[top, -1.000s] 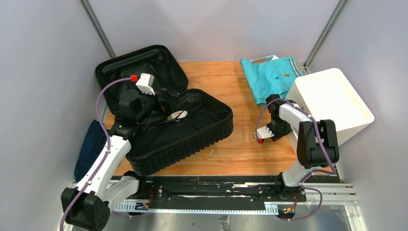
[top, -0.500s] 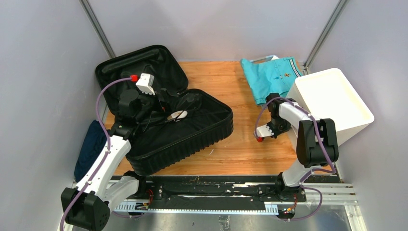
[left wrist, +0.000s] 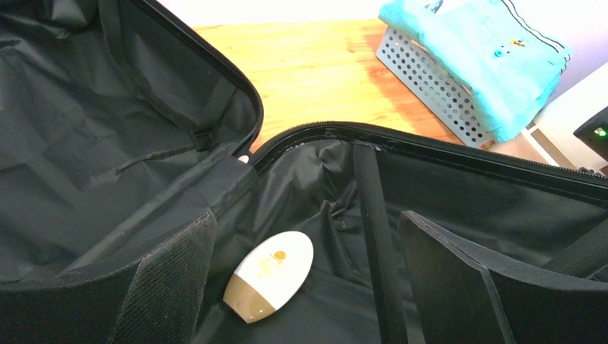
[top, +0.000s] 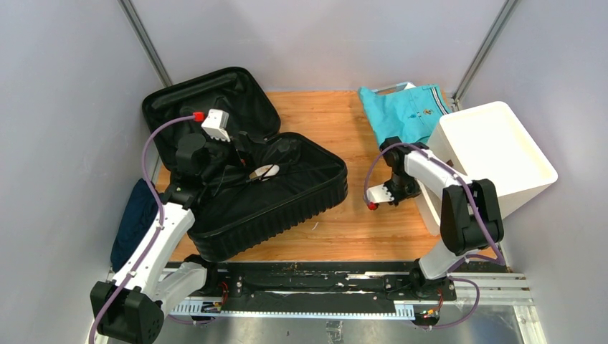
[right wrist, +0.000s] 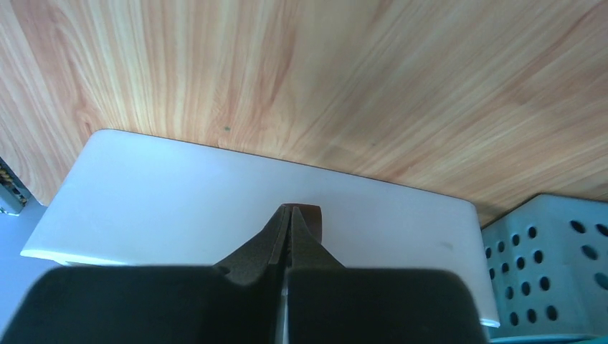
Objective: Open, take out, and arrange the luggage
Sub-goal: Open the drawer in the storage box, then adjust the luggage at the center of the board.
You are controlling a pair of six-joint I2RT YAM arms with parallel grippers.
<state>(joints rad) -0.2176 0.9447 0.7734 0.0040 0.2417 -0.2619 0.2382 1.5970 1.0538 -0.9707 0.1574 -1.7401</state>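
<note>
Though open, luggage (top: 287, 215) with bottle (left wrist: 269, 276)

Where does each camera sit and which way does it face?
Top external: above and behind both arms, looking down on table, open luggage, white drawer unit.
Left wrist: looks into luggage at a white-and-tan bottle between open left fingers.
Right wrist: faces drawer unit and table past shut right fingers.
Shared: teal shirt, top and left wrist.

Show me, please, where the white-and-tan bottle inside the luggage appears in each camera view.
Top external: the bottle lies left of centre, inside the nearer half of the luggage.
Left wrist: the bottle sits at bottom centre.
Right wrist: not in view.
Shared landmark: the wooden tabletop, visible in all three.
</note>
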